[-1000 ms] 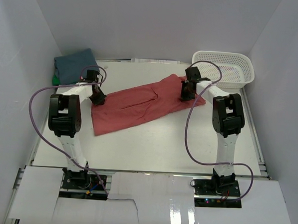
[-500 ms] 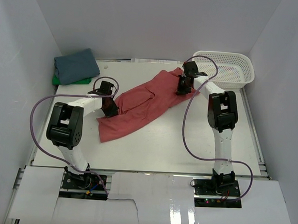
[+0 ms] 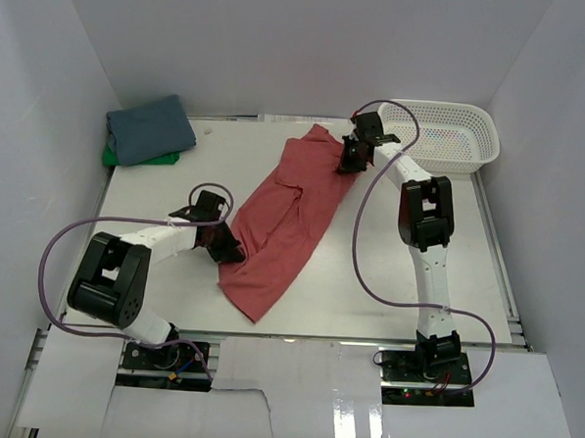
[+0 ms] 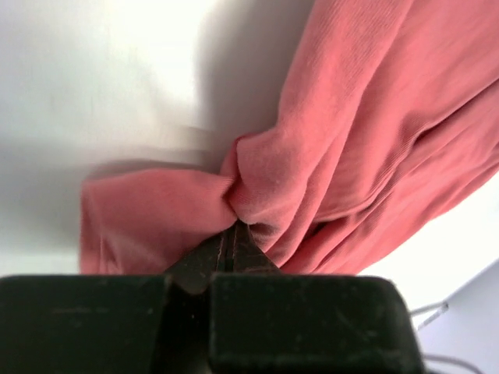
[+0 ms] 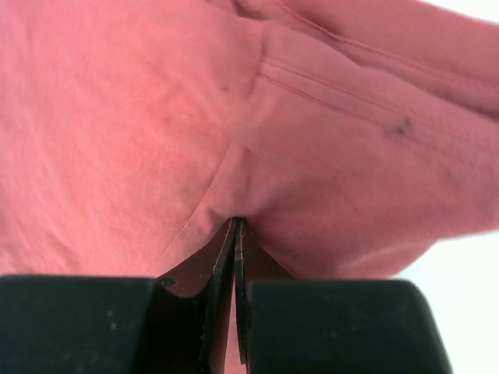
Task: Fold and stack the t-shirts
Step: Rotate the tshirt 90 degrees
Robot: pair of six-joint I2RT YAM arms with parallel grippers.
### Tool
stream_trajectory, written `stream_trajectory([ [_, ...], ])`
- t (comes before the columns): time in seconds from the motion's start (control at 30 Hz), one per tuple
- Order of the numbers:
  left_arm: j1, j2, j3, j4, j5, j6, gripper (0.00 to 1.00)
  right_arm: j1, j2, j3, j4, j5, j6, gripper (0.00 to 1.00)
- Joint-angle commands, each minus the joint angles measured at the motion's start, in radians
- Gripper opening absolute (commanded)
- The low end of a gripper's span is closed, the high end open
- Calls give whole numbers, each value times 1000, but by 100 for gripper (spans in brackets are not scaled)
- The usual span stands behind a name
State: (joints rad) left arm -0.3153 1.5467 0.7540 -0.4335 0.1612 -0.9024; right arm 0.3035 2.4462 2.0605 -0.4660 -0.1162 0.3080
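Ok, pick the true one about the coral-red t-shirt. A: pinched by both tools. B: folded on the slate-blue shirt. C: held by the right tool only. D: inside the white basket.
A: the left tool and the right tool are each shut on a fold of the coral-red t-shirt.

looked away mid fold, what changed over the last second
The left gripper pulled its end of the coral-red shirt toward the near edge and rightward; the right gripper carried its end back and left, swinging the shirt from crosswise to lengthwise. Both stayed shut on it. Slate-blue shirt, green shirt and basket unmoved.
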Motion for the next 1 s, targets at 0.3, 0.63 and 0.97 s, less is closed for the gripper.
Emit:
stream_trajectory([
  [0.3,-183,-129,-272,-284,83,-101,0,5,149,131,43,-106,48,8],
  [0.63,-317,-157,-291,-268,129,-223,0,6,218,213,118,-212,103,8],
  [0.97,-412,-138,-177,-264,178,-282,0,6,234,228,173,-249,131,8],
])
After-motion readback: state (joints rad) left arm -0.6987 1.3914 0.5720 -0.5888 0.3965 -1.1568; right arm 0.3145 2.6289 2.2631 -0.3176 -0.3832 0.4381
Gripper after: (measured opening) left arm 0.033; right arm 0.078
